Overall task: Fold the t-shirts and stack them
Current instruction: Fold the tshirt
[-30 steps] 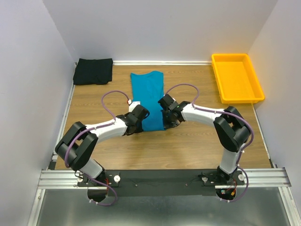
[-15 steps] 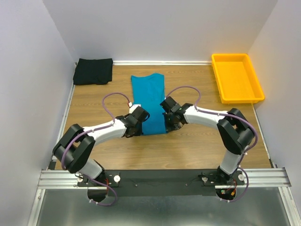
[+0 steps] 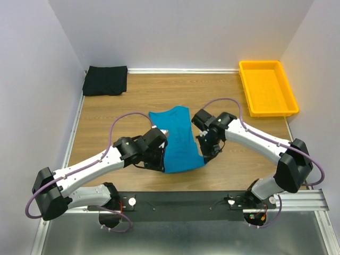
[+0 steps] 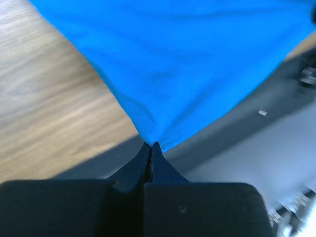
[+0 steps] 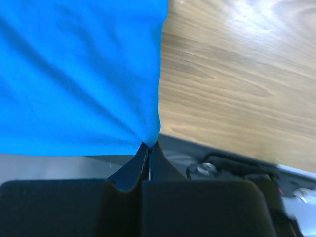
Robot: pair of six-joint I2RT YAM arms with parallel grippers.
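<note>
The teal-blue t-shirt is stretched between both grippers at the middle of the table, its near end lifted. My left gripper is shut on its near left corner; in the left wrist view the blue cloth fans out from the pinched tips. My right gripper is shut on the near right corner, and the right wrist view shows the blue cloth running from its tips. The black t-shirt lies folded in the far left corner.
A yellow plastic tray stands at the far right by the wall. White walls close the table on three sides. The metal rail with the arm bases runs along the near edge.
The left gripper has shut on the shirt's near corner. Both arms have pulled back toward the near edge, dragging and lifting the teal shirt, whose far end has left the back of the table.
</note>
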